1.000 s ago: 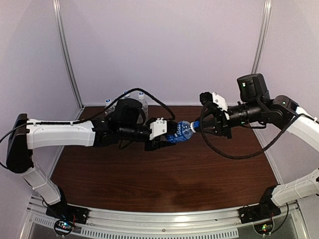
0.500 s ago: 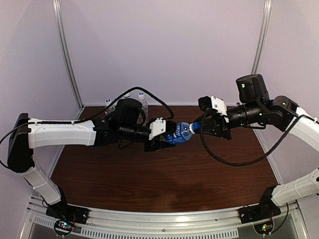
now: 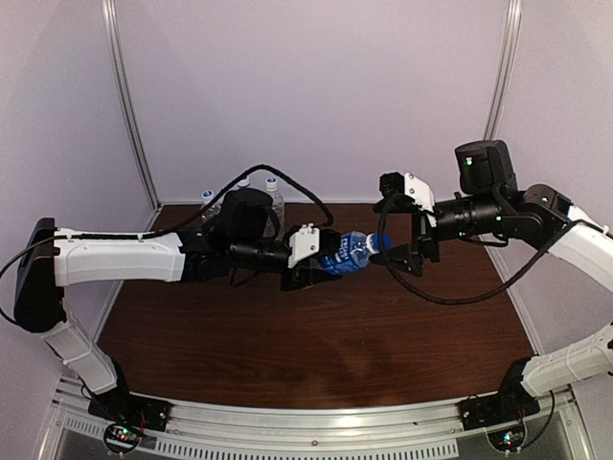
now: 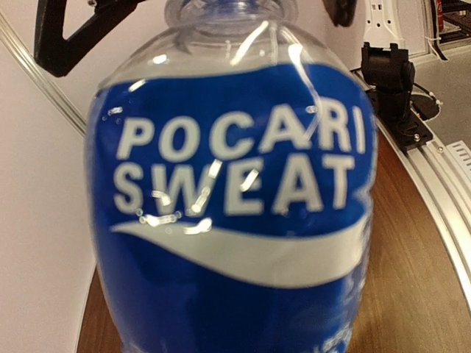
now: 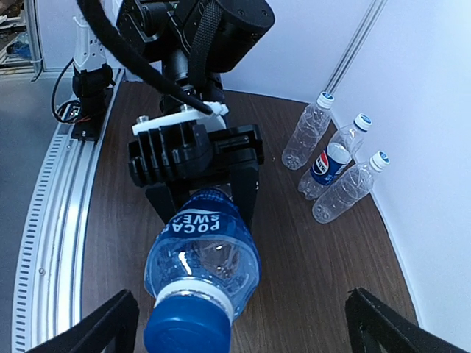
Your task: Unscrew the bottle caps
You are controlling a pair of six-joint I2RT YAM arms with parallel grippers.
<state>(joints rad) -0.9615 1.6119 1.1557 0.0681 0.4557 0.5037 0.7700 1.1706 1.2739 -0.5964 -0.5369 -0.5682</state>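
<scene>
Here the blue cap [image 5: 188,332] sits within the wide-spread right pincer [image 5: 239,327].

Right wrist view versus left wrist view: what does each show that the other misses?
Right wrist only: the whole dark blue cap, the left gripper clamping the Pocari Sweat bottle, and three capped bottles by the wall. Left wrist only: the right arm's base. Both: the Pocari Sweat bottle's label and the wooden table.
</scene>
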